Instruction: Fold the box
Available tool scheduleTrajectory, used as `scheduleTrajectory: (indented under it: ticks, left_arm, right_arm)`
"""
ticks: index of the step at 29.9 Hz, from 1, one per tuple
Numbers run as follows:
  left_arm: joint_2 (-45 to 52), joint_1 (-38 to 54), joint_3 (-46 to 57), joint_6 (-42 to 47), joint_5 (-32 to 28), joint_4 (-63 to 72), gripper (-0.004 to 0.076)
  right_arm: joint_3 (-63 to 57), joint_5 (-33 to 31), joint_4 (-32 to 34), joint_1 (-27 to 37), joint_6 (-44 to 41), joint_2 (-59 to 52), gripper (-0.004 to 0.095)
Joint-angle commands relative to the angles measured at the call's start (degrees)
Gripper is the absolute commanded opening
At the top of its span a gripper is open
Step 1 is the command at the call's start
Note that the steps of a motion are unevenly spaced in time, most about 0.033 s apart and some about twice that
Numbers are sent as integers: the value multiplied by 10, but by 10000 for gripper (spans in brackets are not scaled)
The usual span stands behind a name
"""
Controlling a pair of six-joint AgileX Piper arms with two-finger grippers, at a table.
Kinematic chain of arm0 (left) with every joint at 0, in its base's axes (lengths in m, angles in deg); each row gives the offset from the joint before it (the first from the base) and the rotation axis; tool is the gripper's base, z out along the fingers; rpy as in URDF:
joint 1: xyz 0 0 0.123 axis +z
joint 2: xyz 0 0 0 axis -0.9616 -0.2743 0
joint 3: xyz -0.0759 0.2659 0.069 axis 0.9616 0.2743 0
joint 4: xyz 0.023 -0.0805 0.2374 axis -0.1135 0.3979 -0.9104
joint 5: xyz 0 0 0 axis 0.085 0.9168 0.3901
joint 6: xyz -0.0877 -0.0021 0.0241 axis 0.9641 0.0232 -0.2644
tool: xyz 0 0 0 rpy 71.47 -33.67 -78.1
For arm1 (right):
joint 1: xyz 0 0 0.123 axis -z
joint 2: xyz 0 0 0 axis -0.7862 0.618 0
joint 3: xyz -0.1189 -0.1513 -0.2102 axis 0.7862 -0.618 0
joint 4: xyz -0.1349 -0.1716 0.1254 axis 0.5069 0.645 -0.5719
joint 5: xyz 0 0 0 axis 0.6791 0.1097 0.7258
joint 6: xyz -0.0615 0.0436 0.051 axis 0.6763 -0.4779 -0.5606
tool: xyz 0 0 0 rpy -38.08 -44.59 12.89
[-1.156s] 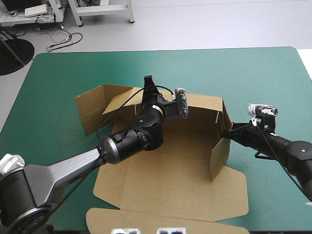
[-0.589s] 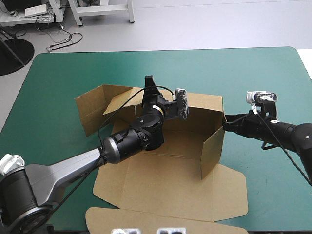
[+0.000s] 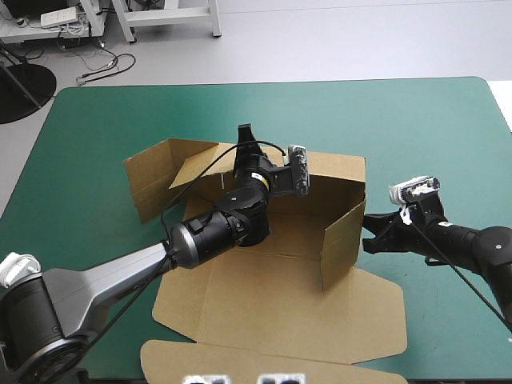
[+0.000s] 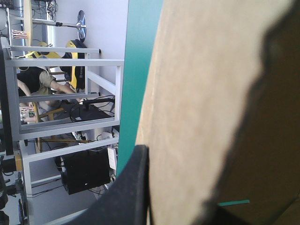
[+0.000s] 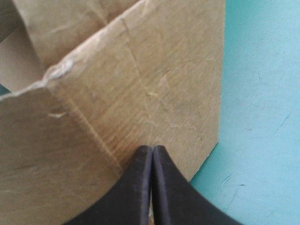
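Left tool (image 3: 244,134) is clamping the stiff, light box (image 3: 280,312) at its back wall. Right tool (image 5: 153,152), tips together, is pressing the side wall (image 3: 342,244) ahead.

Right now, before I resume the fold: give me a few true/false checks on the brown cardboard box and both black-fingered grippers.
1. The far wall of the brown board box stands raised. True.
2. The right gripper has its black fingers wide apart. False: they meet in a point, tip at the outer face of the right side wall.
3. The left gripper is at the far wall's top edge, with board between its fingers. True.
4. The box's near flaps are folded up. False: they lie flat on the teal-green cover.
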Motion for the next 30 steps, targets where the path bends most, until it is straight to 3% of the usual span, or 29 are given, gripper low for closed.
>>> scheduleTrajectory:
  ticks: [1, 10, 19, 30]
  left_arm:
    - [14, 0, -10, 7, 10, 8, -9]
    - [13, 0, -10, 3, 8, 10, -10]
    - [13, 0, -10, 3, 4, 11, -9]
    - [13, -19, -10, -18, -3, 21, -9]
  right_arm:
    - [10, -17, -3, 3, 17, -9, -4]
    - [11, -51, 10, 3, 80, -9, 360]
    - [11, -47, 1, 3, 91, -9, 375]
    - [6, -17, -124, 3, 133, 56, 377]
